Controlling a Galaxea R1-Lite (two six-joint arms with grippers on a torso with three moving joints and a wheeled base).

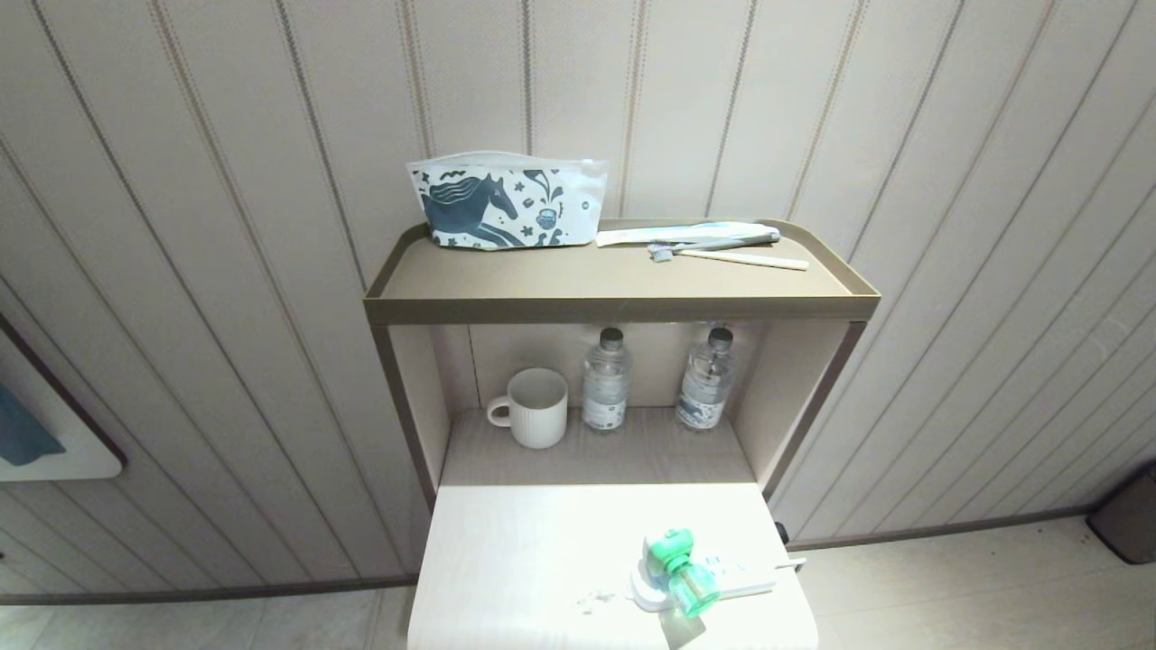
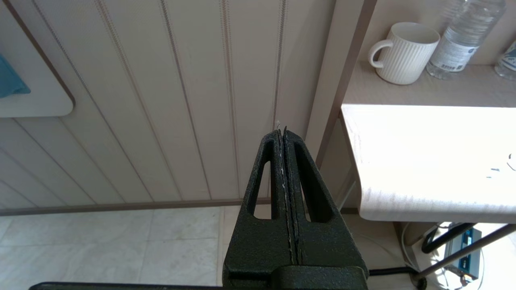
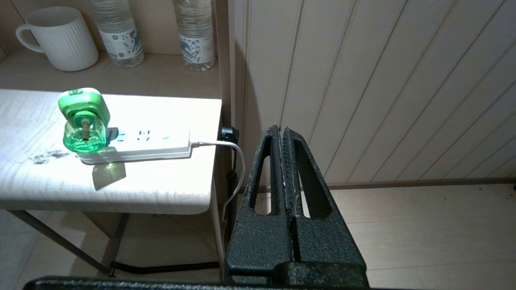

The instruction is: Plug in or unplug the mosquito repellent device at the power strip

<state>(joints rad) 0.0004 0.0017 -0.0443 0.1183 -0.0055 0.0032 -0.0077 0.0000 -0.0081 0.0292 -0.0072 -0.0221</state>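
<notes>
Both grippers are held closed and empty, left gripper (image 2: 284, 133), right gripper (image 3: 281, 131); the repellent device (image 3: 83, 121) is seen plugged into the power strip (image 3: 149, 147) on the table (image 3: 161, 181), well apart from the right gripper, twd its left side.

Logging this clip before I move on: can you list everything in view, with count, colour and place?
mosquito repellent device: 1, green and white, sitting in the power strip's end socket
power strip: 1, white, front table
mug: 1, white, lower shelf
water bottles: 2, clear, lower shelf beside mug
pouch: 1, white with blue horse print, top shelf
toothbrushes: 2, one grey-blue and one pale, top shelf
left gripper: 1, black, shut, off the table's side
right gripper: 1, black, shut, off the table's other side
</notes>
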